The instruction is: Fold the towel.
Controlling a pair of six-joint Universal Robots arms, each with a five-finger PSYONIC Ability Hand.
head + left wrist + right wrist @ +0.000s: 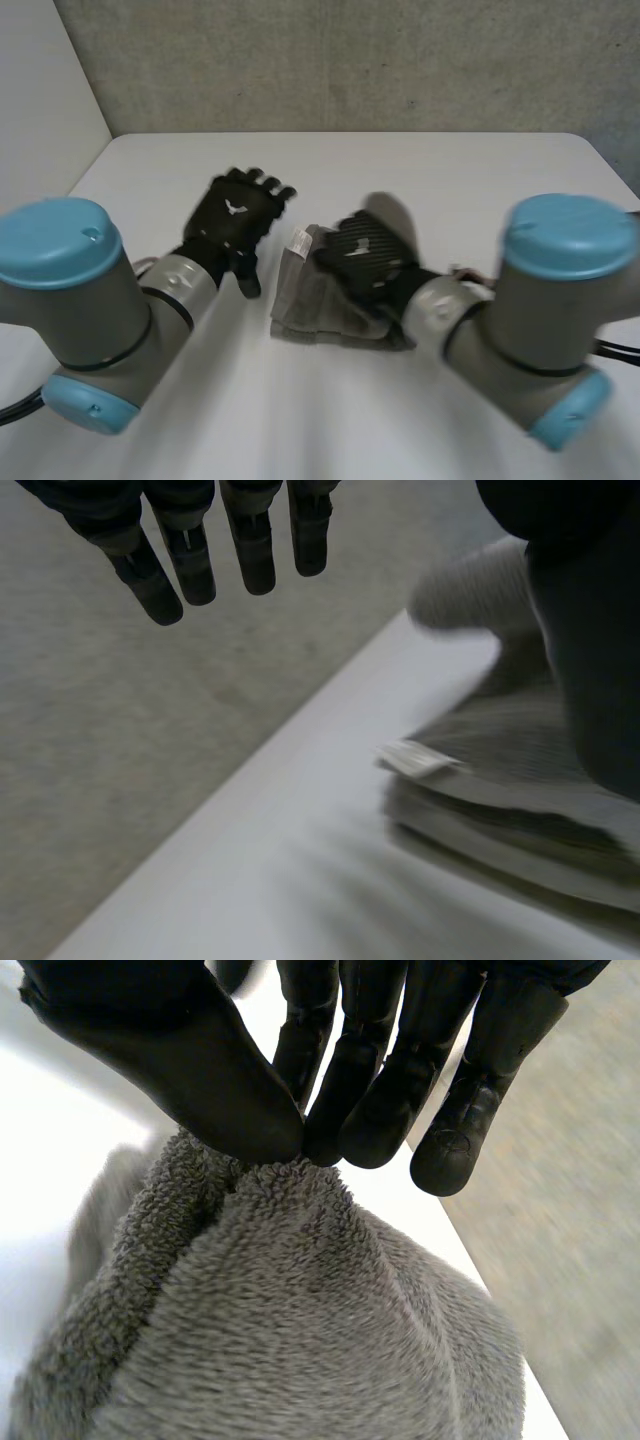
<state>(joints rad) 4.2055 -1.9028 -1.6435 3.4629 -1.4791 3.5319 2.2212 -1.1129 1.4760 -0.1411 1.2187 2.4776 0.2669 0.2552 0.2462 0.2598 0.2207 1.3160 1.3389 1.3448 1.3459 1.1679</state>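
Towel [318, 305], grey and folded, sits on the desk [450, 180] with a white tag [298, 242] at its corner, print unreadable. Right robot hand [365, 250] pinches the top fold between thumb and fingers. Left robot hand [235, 215] hovers beside it, fingers spread.

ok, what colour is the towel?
The towel is plain grey; the right wrist view shows it best.
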